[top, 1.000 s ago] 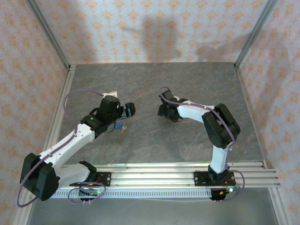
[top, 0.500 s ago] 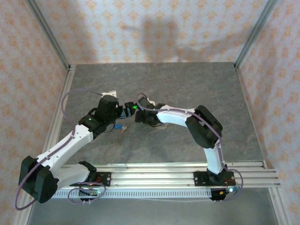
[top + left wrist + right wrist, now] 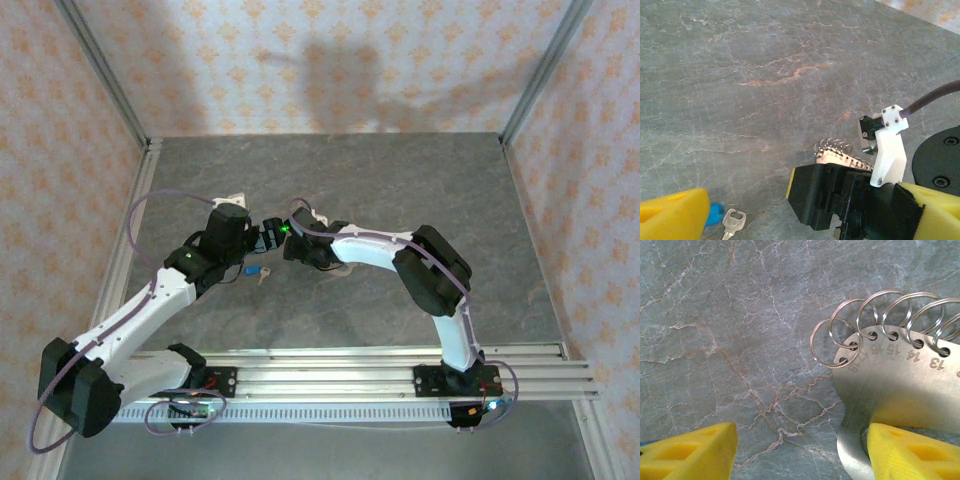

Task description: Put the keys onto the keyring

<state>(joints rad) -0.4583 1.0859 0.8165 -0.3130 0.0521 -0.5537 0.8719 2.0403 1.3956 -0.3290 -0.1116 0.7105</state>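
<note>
The left pincer (image 3: 265, 240) gapes wide, empty. The right pincer (image 3: 802, 432) stands half-open, holding nothing, partly covering the keyring (image 3: 890, 385) at right of frame. The keys (image 3: 722, 217) lie on the worktop (image 3: 740, 75), lower left (ungripped). The crowded pincers could collide and scatter them.

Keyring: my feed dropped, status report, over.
Left gripper open beside the keys. Right gripper open, one finger over the keyring plate. Keys loose on table, none threaded.

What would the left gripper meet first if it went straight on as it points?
Most likely the right gripper, whose black body sits between the left gripper's open fingers in the left wrist view; the keyring lies just past it. Depth is uncertain.
</note>
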